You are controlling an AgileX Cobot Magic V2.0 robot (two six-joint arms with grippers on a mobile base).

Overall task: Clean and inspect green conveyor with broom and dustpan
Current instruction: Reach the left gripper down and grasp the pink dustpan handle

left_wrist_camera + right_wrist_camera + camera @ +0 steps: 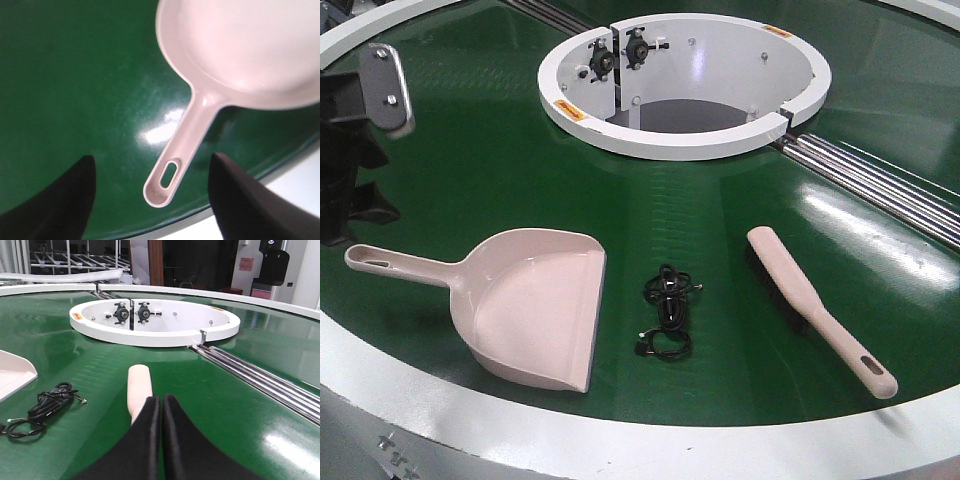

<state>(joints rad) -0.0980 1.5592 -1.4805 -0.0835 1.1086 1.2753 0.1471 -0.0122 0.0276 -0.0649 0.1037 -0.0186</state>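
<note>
Left gripper (151,160): fingers are spread wide; the dustpan handle end is seen between them, untouched.
Right gripper (161,399): fingers are pressed together, nothing pinched; the broom tip is seen just beyond.
Dustpan (535,305): pale pink plastic with a shallow scoop and slotted handle; laid flat on the belt (470,190) near the front rim.
Dustpan axis: across the front view; handle to the view's left, mouth toward the near right.
Cable (668,305): black, coiled, between dustpan and broom.
Broom (815,310): pale slotted handle, dark bristles; laid on the belt.
Broom axis: diagonal; slotted end nearest, head farther and leftward.
Ring (685,145): white, set farther back.
Count: one dustpan, one broom, one cable, one ring.
</note>
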